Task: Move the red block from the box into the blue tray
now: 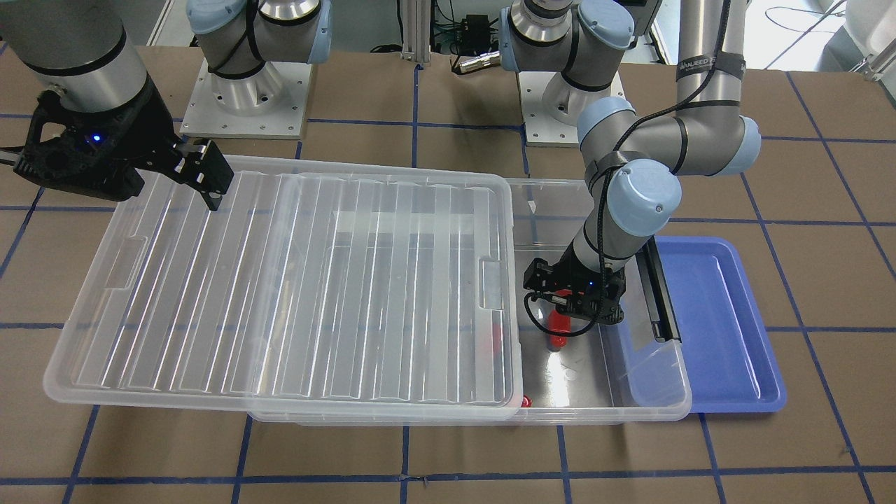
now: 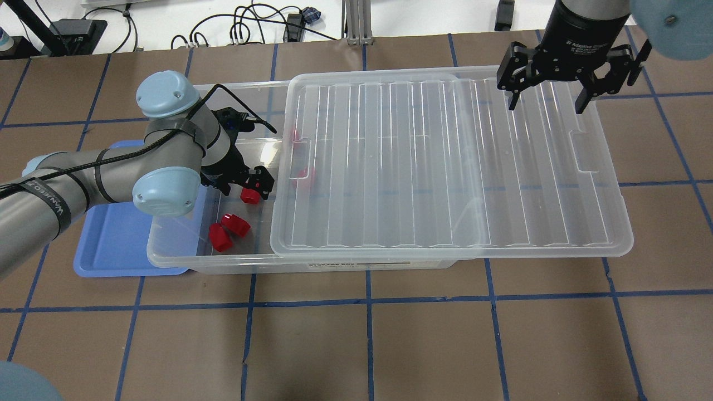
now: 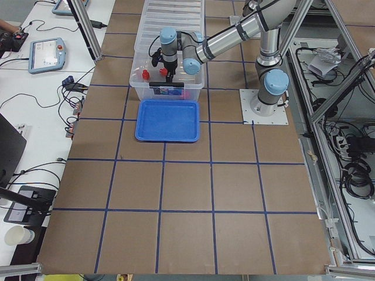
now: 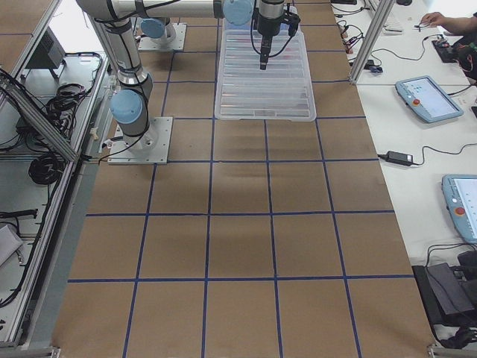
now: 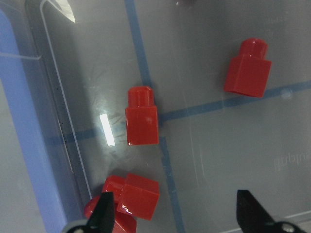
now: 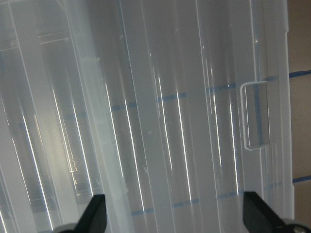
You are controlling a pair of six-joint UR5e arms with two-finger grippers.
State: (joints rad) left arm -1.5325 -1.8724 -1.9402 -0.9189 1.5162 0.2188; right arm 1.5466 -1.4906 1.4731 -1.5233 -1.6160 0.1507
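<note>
Left claw (image 5: 176,211) hangs spread inside box (image 2: 312,265). Red block (image 5: 142,119) lies at its eleven o'clock, wrist view. Right claw (image 2: 547,106) spread above lid (image 2: 445,167).

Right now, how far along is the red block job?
Done: ribbed clear lid slid aside, large clear plastic bin open at one end. In hand: left gripper open over small red plastic blocks, none gripped. Left: grasp, lift, place in shallow blue plastic tray, empty.

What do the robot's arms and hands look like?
The left arm and right arm are shiny silver-grey tubes with light blue round caps at the joints. A black cable is strapped along the left arm, which has white lettering. The left hand and right hand are black, each with two fingers.
</note>
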